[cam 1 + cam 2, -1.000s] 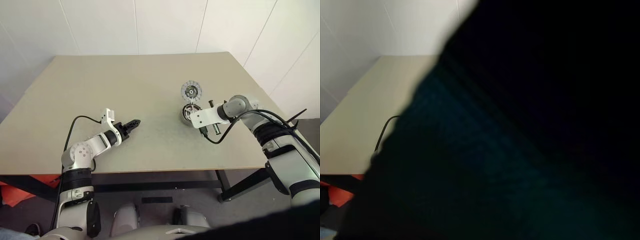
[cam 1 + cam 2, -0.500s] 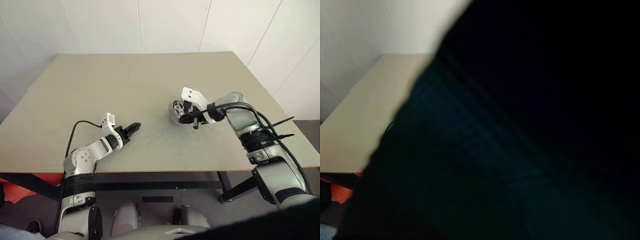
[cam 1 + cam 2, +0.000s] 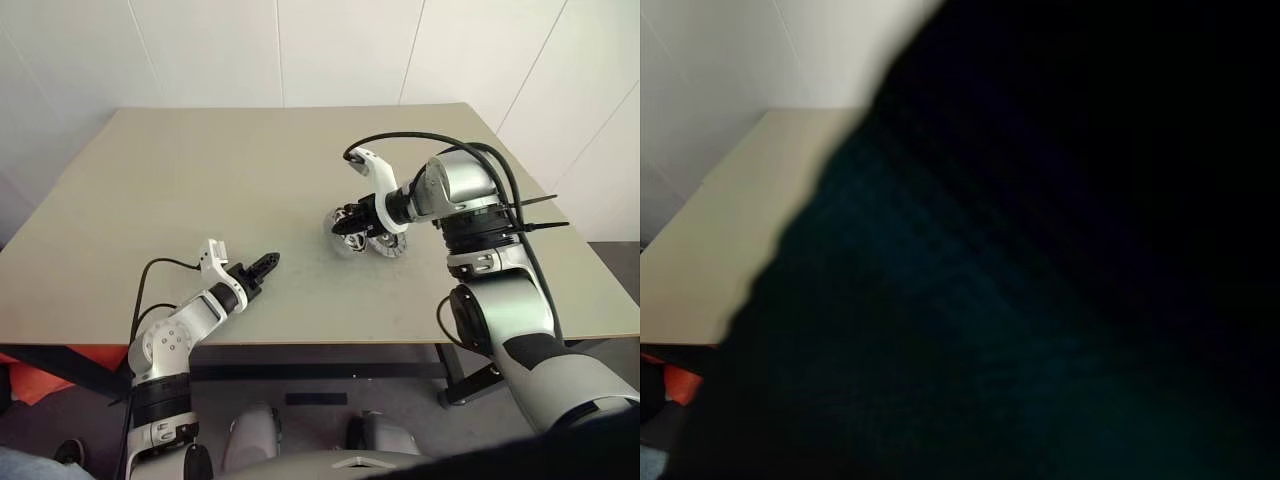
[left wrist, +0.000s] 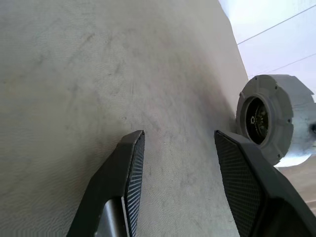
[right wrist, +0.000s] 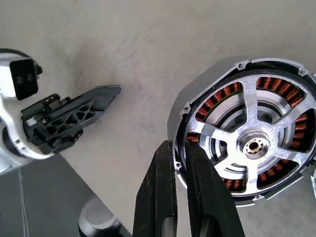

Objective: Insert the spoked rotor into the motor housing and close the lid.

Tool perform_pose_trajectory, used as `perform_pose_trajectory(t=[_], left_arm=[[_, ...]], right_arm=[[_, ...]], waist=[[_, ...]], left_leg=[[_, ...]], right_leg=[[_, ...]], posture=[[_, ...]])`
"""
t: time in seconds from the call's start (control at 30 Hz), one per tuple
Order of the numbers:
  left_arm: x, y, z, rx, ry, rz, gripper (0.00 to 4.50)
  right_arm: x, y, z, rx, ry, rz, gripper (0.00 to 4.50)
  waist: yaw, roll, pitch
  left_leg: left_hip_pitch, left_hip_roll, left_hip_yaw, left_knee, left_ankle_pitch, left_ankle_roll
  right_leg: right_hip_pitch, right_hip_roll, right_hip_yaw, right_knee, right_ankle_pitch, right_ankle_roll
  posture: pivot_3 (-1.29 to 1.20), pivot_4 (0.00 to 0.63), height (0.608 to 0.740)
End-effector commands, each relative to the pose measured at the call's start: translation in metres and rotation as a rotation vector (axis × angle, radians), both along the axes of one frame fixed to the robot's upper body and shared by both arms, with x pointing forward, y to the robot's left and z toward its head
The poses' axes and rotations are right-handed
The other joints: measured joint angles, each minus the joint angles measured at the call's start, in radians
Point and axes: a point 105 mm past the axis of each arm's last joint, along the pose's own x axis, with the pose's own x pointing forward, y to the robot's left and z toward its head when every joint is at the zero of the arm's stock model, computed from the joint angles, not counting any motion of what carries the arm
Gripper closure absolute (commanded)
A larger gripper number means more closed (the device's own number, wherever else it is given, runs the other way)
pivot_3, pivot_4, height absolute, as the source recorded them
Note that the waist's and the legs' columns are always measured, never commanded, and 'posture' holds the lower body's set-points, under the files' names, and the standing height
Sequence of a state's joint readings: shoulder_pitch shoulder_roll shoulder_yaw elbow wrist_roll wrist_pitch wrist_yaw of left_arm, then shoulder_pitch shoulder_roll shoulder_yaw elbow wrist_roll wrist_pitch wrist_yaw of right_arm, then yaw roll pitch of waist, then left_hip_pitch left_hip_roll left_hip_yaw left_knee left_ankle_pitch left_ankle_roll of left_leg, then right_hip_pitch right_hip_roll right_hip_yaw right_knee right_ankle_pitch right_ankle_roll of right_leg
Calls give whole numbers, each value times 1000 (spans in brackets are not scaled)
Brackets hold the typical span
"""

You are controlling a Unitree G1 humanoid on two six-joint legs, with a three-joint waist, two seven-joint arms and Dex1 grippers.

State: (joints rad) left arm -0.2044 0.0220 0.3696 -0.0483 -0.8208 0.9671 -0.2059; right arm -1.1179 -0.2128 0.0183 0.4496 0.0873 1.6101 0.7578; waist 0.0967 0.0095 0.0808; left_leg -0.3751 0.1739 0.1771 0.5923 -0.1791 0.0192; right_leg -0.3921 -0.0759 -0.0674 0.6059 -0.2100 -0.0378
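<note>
motor housing [image 5: 232,126]: round grey metal cup, copper windings, mid-worktop.
spoked rotor [image 5: 252,145]: silvery, seated inside.
right fingers [image 5: 186,163]: closed, pinching housing rim.
left fingers [image 4: 133,168]: parted, empty.
worktop [image 3: 200,190]: matte beige, open around.

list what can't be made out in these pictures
- Right eye view: a dark shape near the lens covers all but a strip of table.
- Left eye view: the motor housing is small, blurred and half behind the right pincer.
- Left eye view: grey round piece, half covered by the wrist; lid or not, unclear.
- Right wrist view: the edge cuts the housing; the spoked rotor's depth is unclear.
</note>
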Motion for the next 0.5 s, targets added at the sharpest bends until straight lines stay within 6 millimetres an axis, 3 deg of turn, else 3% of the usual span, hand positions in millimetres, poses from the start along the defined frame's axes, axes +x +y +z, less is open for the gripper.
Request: perform_pose_trajectory(t=[0.03, 0.13, 0.47, 0.5], left_arm=[[-9, 2, -5, 1, 21, 19, 2126], [-16, 5, -7, 5, 31, 35, 2126], [-14, 8, -5, 23, 27, 45, 2126], [-13, 8, -5, 24, 27, 45, 2126]], right_arm=[[13, 3, 10, -2, -53, -85, 4490], [21, 1, -8, -51, -52, -180, 4490], [31, 2, -14, -45, -59, -249, 4490], [31, 2, -14, -47, -60, -250, 4160]], waist=[[1, 0, 0], [-1, 0, 0], [4, 0, -1], [3, 0, -1]], left_leg=[[0, 0, 0, -1, 2, -3], [3, -2, 0, -7, 5, -8], [13, -3, 0, -14, 7, -11], [14, -4, 0, -14, 7, -11]], right_leg=[[0, 0, 0, 0, 0, 0], [0, 0, 2, 0, 0, 0], [6, 0, 2, -1, -2, 2], [7, 0, 3, -1, -2, 2]], posture=[[0, 0, 740], [0, 0, 740], [0, 0, 740], [0, 0, 740]])
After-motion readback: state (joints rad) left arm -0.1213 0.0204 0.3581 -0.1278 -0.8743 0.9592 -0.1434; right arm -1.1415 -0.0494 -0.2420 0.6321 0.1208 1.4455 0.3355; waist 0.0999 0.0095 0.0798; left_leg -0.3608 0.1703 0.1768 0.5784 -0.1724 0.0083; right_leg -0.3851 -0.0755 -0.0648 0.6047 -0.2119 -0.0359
